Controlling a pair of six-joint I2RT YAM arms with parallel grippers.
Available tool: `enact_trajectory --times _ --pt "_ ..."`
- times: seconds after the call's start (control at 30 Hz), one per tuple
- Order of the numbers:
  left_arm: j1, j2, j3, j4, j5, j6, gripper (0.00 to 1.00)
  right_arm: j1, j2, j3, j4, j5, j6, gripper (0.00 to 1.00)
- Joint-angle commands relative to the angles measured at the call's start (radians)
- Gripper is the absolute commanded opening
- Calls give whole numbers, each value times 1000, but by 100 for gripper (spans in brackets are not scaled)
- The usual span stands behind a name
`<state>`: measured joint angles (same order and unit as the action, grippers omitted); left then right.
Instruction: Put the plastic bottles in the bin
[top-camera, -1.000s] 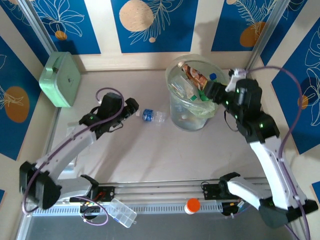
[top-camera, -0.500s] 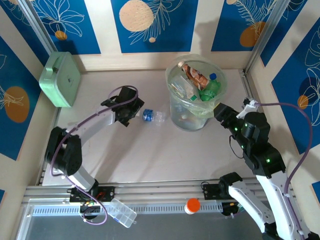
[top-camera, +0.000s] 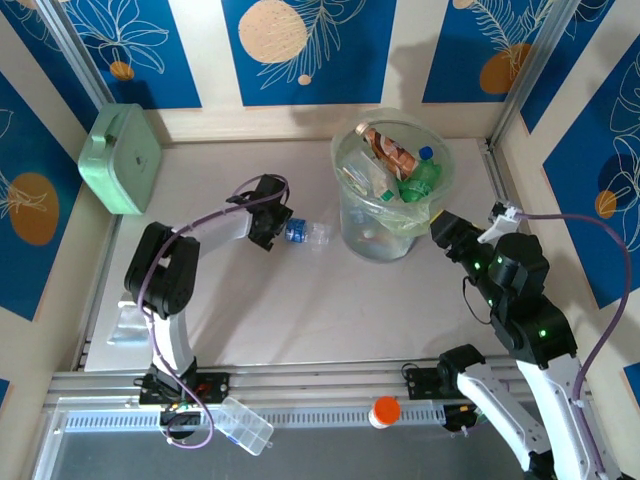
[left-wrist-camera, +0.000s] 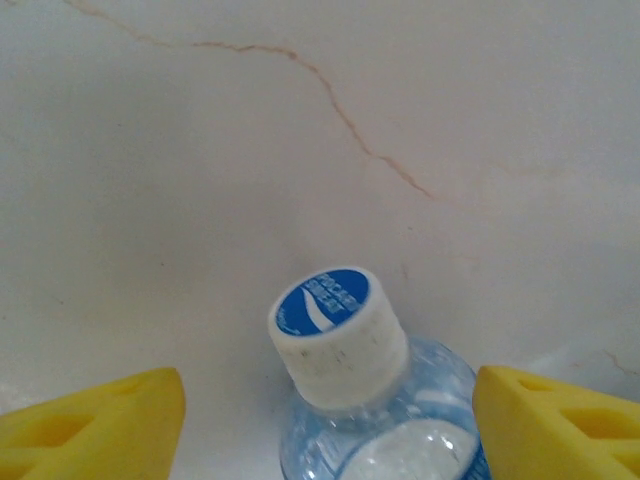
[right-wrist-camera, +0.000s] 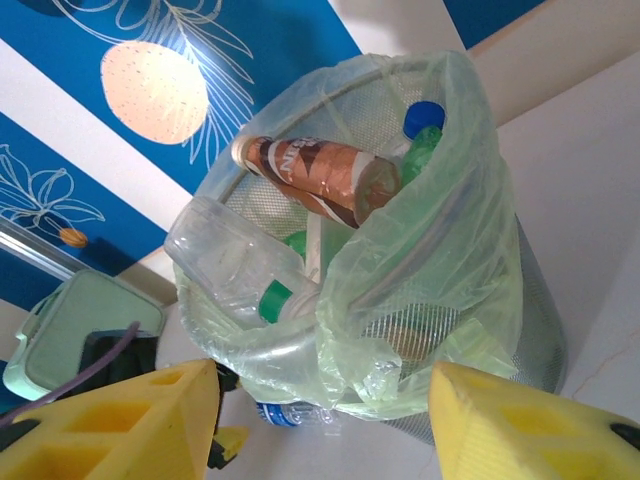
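- Top external: one clear plastic bottle (top-camera: 308, 234) lies on its side on the table (top-camera: 300, 320), in the far half, just beside the bin (top-camera: 352, 225) on the side toward the table's left edge. The left end effector (top-camera: 276, 226) meets it cap-first, probably to take it by the neck. The right end effector (top-camera: 441, 222) hangs by the bin's other wall, toward the right edge.
- Left wrist: the yellow fingers (left-wrist-camera: 100, 425) stand apart either side of the bottle's shoulder, not clamped; the white cap (left-wrist-camera: 335, 325) points ahead between them.
- Right wrist: the fingers (right-wrist-camera: 110, 425) are spread with nothing between. Beyond, the lined bin already holds several bottles (right-wrist-camera: 320, 175).
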<state>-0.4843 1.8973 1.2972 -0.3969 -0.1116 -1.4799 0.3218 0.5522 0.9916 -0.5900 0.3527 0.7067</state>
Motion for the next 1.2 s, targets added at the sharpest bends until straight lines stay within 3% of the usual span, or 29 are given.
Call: enact_trajectory --times 0.0,0.37,0.6,0.93,1.17 --pt "12 29 27 14 -5 -52 68 9 -11 8 9 -26 -20 58" --pt "12 91 45 50 3 -30 52 28 6 22 21 -17 -62 57" --pt "12 92 83 2 -34 -5 29 30 18 32 20 -30 -52 57" --pt "22 4 42 8 -51 42 25 36 29 36 16 -60 -54 57" --pt "36 -168 -23 30 -98 213 24 46 39 32 45 -71 -73 58"
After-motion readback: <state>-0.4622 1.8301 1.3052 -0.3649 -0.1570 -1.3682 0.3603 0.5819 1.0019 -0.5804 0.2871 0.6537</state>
